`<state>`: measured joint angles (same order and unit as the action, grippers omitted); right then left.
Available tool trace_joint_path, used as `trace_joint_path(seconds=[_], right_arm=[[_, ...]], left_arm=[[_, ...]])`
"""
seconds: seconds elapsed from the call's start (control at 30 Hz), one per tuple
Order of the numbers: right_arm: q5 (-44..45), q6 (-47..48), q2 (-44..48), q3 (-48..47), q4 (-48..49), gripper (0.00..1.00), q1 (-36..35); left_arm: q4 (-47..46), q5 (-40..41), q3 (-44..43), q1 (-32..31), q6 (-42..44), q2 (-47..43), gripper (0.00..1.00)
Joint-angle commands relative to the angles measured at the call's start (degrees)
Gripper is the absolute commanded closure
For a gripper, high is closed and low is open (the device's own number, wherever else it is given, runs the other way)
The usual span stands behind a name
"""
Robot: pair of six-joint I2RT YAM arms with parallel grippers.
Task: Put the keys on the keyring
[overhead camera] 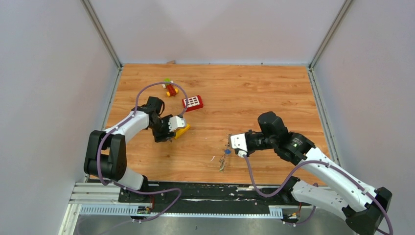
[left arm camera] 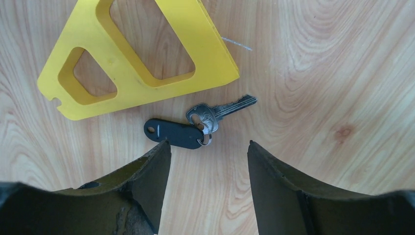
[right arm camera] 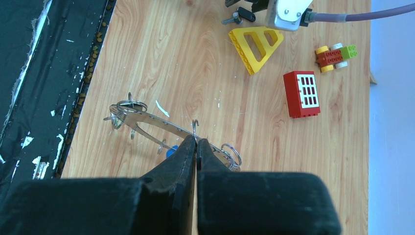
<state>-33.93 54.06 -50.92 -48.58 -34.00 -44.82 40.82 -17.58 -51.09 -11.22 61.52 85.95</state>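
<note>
Wooden table [overhead camera: 274, 98], silver key [left arm camera: 226, 107] on black fob [left arm camera: 173, 133], perforated grey keyring [right arm camera: 155, 124]

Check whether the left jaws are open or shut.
Open: the left jaws stand apart in the wrist view, holding nothing, the key lying just beyond their tips.

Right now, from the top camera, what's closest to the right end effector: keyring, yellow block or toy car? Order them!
1. keyring, gripped by the right end effector.
2. yellow block, to the left.
3. toy car, back left.

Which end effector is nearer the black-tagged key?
Left. The left end effector is open just beside the key; the right end effector, far off, grips the keyring.
</note>
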Motion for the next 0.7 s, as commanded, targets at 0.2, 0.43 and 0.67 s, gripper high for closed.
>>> trace_joint_path(seconds=[0.2,0.43,0.67], right_arm=[[-0.3,0.4,-0.1,-0.7,1.5,1.00,0.3],[-0.2,0.5,-0.3,-0.6,1.5,1.00,0.3],[-0.2,0.6,-0.5,-0.7,1.5,1.00,0.3]], left_arm=[[-4.5,1.3,-0.5,0.1,7.8,2.5,0.39],[-4.1,1.5,-0.7,0.1,8.4,4.1,0.43],[-4.7,1.5,-0.5,0.1,8.4,4.4,0.58]])
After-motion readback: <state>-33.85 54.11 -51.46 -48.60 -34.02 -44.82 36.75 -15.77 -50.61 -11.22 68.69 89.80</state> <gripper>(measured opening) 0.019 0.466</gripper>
